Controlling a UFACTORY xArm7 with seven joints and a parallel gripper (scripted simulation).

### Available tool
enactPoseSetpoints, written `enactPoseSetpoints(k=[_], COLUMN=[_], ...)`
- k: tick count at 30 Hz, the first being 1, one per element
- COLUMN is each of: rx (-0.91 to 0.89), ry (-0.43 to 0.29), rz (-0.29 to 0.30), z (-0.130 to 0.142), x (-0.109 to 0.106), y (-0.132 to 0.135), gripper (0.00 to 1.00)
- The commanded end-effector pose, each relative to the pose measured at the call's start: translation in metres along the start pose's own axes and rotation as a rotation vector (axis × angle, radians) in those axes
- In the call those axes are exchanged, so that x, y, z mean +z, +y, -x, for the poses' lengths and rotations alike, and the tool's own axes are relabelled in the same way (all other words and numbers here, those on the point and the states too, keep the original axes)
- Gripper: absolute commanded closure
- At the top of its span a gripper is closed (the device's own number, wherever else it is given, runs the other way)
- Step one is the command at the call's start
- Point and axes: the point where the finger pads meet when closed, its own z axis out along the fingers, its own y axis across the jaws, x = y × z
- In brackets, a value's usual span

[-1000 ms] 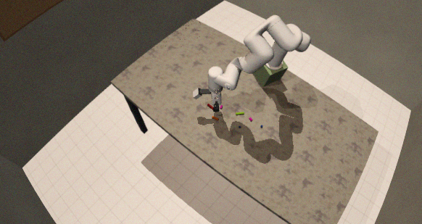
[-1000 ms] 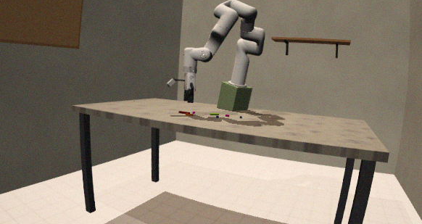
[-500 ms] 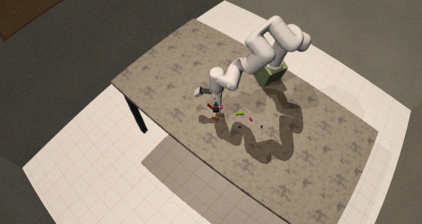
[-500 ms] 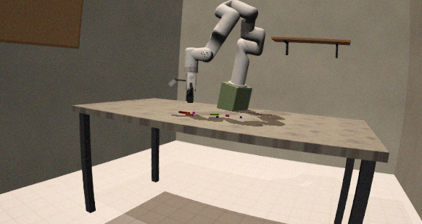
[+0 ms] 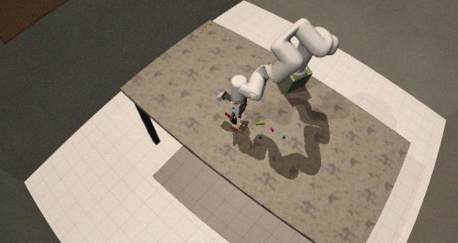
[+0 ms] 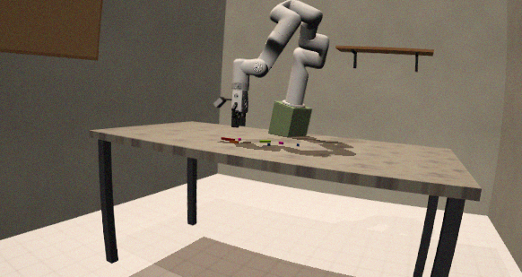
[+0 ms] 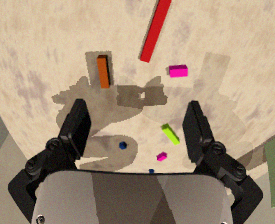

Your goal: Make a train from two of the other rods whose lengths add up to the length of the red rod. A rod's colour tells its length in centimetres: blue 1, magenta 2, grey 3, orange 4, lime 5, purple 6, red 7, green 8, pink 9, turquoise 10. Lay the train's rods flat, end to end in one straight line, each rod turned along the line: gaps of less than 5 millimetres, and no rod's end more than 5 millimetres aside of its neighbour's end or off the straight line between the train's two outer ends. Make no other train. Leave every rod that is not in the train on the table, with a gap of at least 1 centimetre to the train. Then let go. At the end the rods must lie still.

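Your table [image 5: 338, 170] carries every rod flat and loose, none yet joined end to end, so the train is not begun. The arm [image 5: 283, 60] reaches out from its green base block [image 5: 297, 81] and hangs the gripper [image 7: 137, 129] straight down over the cluster, above the surface, probably to survey before committing. Its jaws stand fully apart with nothing between them.

The red rod [image 7: 154, 28] lies just beyond the fingers as your length reference; it should stay out of the train. The orange rod [image 7: 104, 71] sits near it in the arm's shadow, but no grey rod shows in any view to partner it. That leaves the lime rod [image 7: 170, 133] with a magenta one as your likely pair. One magenta rod [image 7: 178, 71] lies near the red rod's lower end, a second [image 7: 161, 156] close to the lime. Two tiny blue rods, one at [image 7: 123, 144], lie close by and will need keeping apart from the train.
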Motion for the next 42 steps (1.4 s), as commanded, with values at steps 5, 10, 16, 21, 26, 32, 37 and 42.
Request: enactPoseSetpoints(k=[5,10,16,21,26,32,37,42], rx=[0.282,0.429,0.595,0.736,0.883,1.001,1.188,1.336], ry=[0.008,0.01,0.011,0.012,0.013,0.014,0.015,0.015], rz=[0.016,0.016,0.015,0.014,0.013,0.012,0.011,0.009], z=[0.012,0.019,0.028,0.035,0.042,0.048,0.057,0.065], x=[-0.001,-0.001,-0.001,-0.001,-0.001,-0.001,-0.001,-0.001], y=[-0.005,-0.007,-0.009,-0.01,-0.012,-0.013,-0.014,-0.016], gripper=[0.0,0.0,0.0,0.0,0.0,0.0,0.0,0.0])
